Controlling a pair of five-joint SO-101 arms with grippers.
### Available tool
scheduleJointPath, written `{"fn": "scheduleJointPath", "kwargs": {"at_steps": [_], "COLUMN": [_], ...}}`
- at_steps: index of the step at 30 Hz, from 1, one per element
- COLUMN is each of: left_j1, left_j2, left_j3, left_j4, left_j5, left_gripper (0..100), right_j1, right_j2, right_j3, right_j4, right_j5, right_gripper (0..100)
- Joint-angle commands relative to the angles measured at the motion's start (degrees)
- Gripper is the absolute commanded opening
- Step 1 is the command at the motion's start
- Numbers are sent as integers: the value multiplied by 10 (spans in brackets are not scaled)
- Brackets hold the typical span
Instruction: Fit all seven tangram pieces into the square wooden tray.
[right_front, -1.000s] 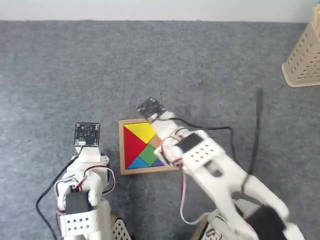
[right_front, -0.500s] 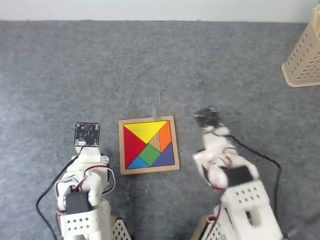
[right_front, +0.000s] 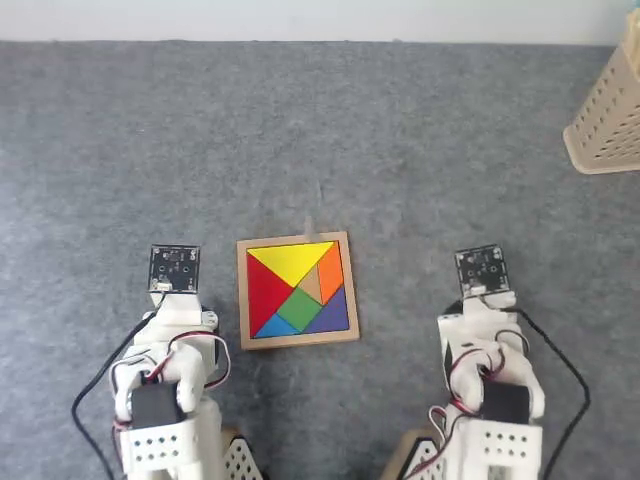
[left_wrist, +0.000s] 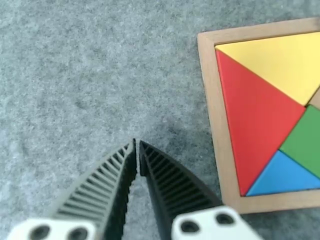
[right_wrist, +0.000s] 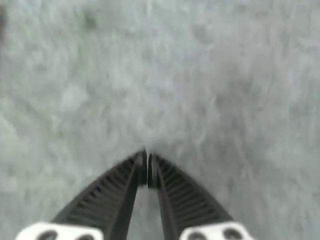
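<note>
Tray full, both arms resting on either side of it, nothing held.

The square wooden tray (right_front: 242, 295) lies on the grey mat (right_front: 400, 150) between the arms, with seven tangram pieces (right_front: 298, 308) inside its frame. The left gripper (left_wrist: 136, 145) has its fingers closed on nothing and sits just beside the tray's edge. The right gripper (right_wrist: 147, 155), also closed and empty, sits well apart over bare mat. The main risk is a sideways swing of the left arm, which could bump the frame and jolt pieces loose. The small tan piece (right_front: 312, 287) may not be fully flush, though the overhead angle cannot settle that, and a raised corner would catch a passing finger.
</note>
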Motion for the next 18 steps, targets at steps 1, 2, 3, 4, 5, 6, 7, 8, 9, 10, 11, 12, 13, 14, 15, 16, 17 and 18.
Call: {"fn": "scheduleJointPath", "kwargs": {"at_steps": [1,2,3,4,5,6,7,8,9,10,11,12,13,14,15,16,17,18], "left_j1": [0,0,0,0,0,0,0,0,0,0,0,0,0,0,0,0,0,0], "left_j2": [-6,-6,-6,-6,-6,-6,-6,-6,-6,-6,-6,-6,-6,-6,-6,-6,-6,-6], "left_j3": [-3,-3,-3,-3,-3,-3,-3,-3,-3,-3,-3,-3,-3,-3,-3,-3,-3,-3], "left_j4": [3,3,3,3,3,3,3,3,3,3,3,3,3,3,3,3,3,3], "left_j5": [-4,-4,-4,-4,-4,-4,-4,-4,-4,-4,-4,-4,-4,-4,-4,-4,-4,-4], "left_gripper": [12,12,12,12,12,12,12,12,12,12,12,12,12,12,12,12,12,12], "right_j1": [-9,-7,-7,-7,-7,-7,-7,-7,-7,-7,-7,-7,-7,-7,-7,-7,-7,-7], "right_j2": [-41,-39,-38,-38,-37,-37,-37,-37,-37,-37,-37,-37,-37,-37,-37,-37,-37,-37], "right_j3": [6,6,6,6,6,6,6,6,6,6,6,6,6,6,6,6,6,6], "right_j4": [83,83,83,80,80,80,80,80,81,81,81,81,81,81,81,81,81,81], "right_j5": [14,14,14,14,14,15,15,15,15,15,15,15,15,15,15,15,15,15], "right_gripper": [9,9,9,9,9,9,9,9,9,9,9,9,9,9,9,9,9,9]}}
